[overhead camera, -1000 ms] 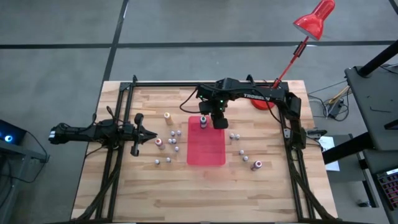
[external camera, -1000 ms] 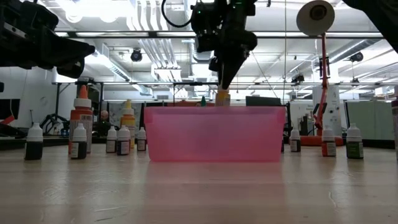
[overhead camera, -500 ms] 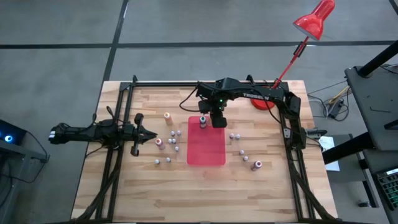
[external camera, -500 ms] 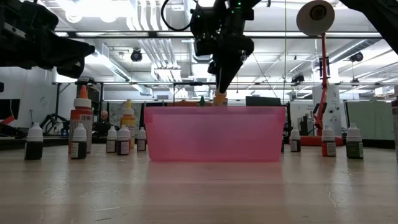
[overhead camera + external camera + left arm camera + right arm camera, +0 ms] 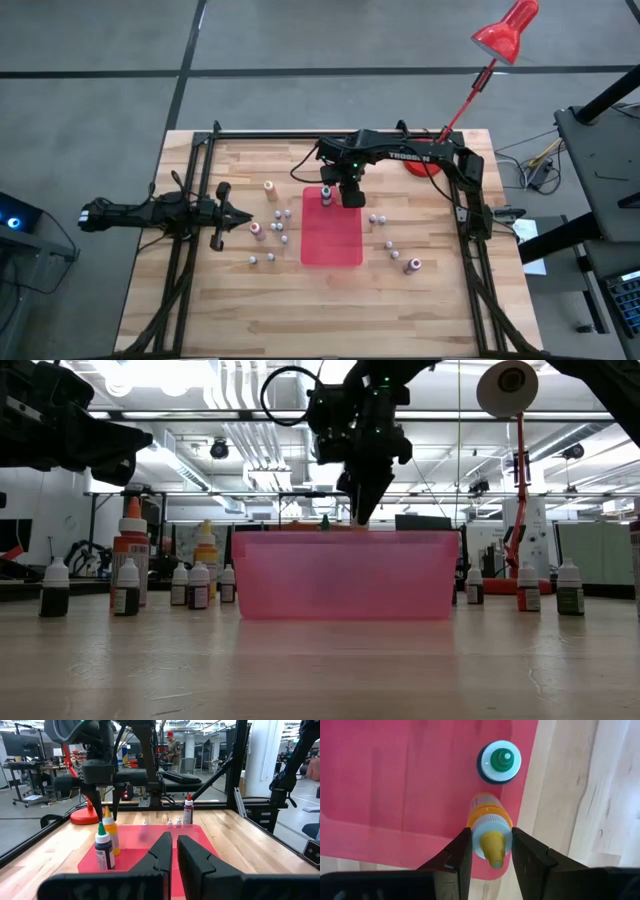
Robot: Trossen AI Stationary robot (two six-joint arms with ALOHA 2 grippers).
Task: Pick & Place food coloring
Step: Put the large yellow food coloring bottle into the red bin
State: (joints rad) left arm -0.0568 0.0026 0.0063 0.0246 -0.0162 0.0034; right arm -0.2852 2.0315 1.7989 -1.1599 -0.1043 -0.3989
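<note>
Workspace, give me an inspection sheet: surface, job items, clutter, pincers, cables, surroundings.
Surface: wooden table, red tray near its middle.
Job's things: a green-capped bottle and an orange bottle stand in the tray; other small bottles are scattered either side of it on the wood.
Clutter: red desk lamp at the far right corner.
Pincers: right pincer above the tray, fingers on either side of the orange bottle's cap; left pincer shut, empty, waiting at the table's left side.
Cables: black cable looped above the right arm.
Surroundings: workshop with ceiling lights; a person stands far behind.
</note>
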